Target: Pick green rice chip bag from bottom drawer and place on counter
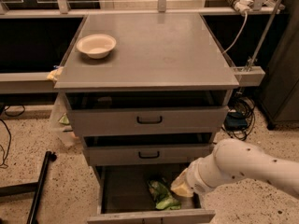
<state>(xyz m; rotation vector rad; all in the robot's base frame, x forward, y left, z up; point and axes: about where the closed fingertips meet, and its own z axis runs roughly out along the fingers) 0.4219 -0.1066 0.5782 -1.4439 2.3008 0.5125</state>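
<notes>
The green rice chip bag (pixel 162 195) lies crumpled on the floor of the open bottom drawer (pixel 122 190), right of its middle. My white arm comes in from the right, and its gripper (pixel 181 186) reaches into the drawer just right of the bag; only its pale yellowish end shows. The counter (pixel 154 50) is the grey cabinet top above the drawers.
A white bowl (pixel 96 45) sits at the counter's back left. Two upper drawers with black handles (pixel 149 120) are slightly open. A clear plastic bag (pixel 60 120) hangs at the cabinet's left side. A black bar (pixel 39 185) lies on the speckled floor at left. Cables (pixel 238 115) lie at right.
</notes>
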